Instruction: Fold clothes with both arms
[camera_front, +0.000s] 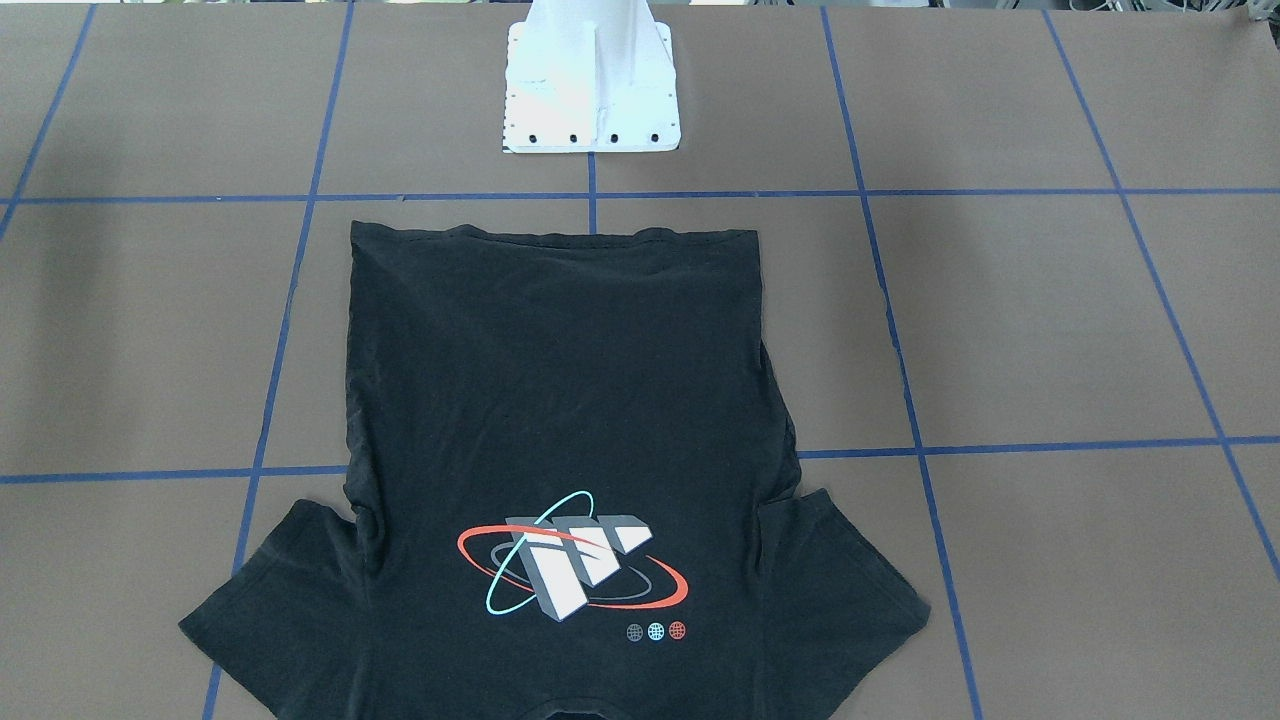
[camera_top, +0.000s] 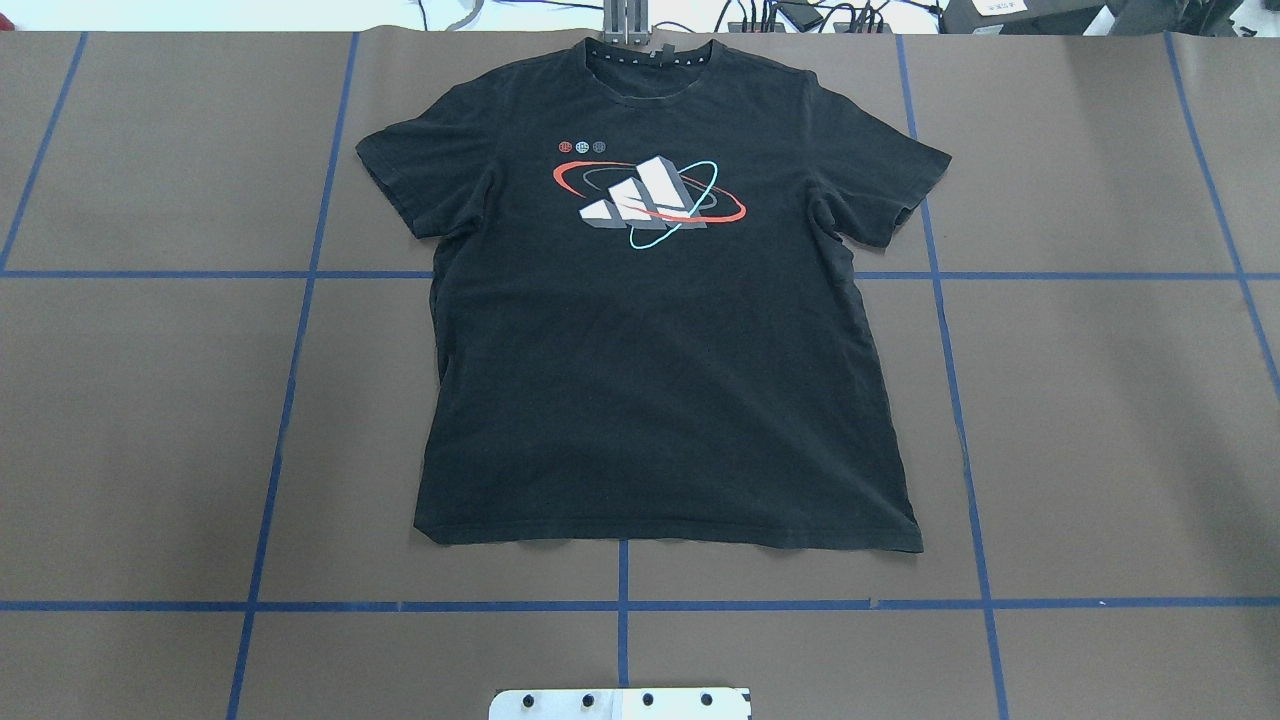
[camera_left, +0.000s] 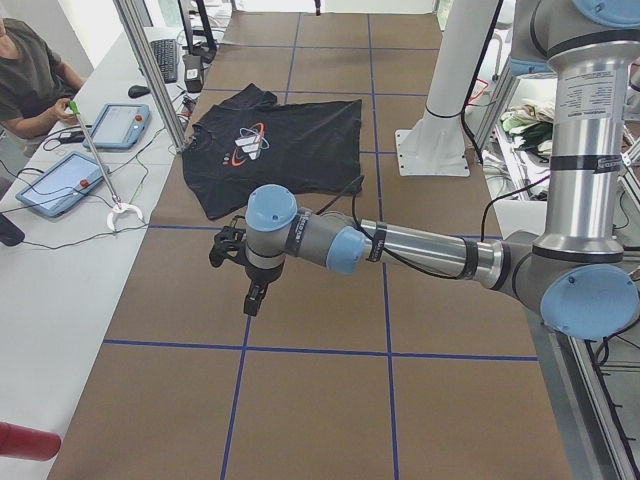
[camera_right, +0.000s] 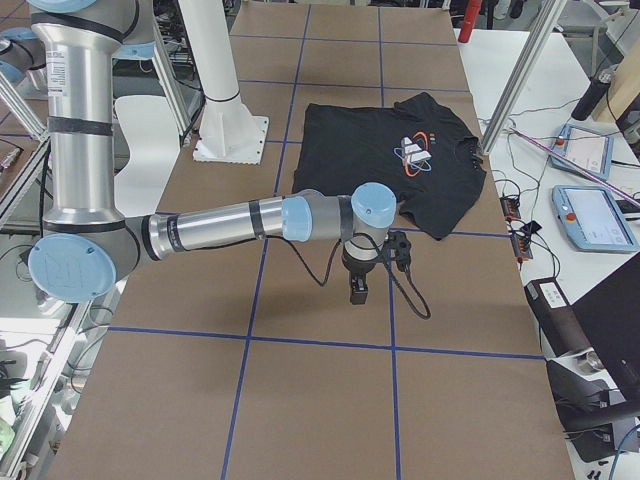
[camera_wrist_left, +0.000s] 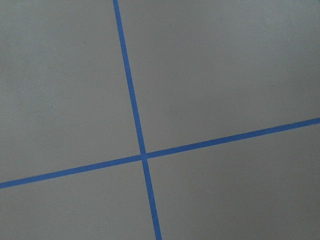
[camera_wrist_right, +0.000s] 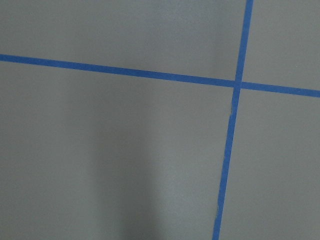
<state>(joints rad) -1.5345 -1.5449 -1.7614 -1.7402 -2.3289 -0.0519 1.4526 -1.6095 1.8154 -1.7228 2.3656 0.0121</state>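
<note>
The black T-shirt (camera_top: 660, 350) lies flat, print side up, in the middle of the brown table, collar toward the far edge and hem toward the robot base. It also shows in the front view (camera_front: 560, 440) and in both side views (camera_left: 275, 150) (camera_right: 385, 165). My left gripper (camera_left: 253, 298) shows only in the left side view; it hangs over bare table well to the shirt's side. My right gripper (camera_right: 357, 290) shows in the right side view and just at the top edge of the left one, over bare table beside the shirt. I cannot tell whether either is open or shut. Both wrist views show only table and tape.
Blue tape lines (camera_top: 620, 605) divide the brown table cover into a grid. The white base plate (camera_front: 592, 90) stands behind the shirt's hem. A person (camera_left: 30, 80), tablets (camera_left: 60, 180) (camera_right: 590, 215) and cables lie on the side bench past the table's far edge.
</note>
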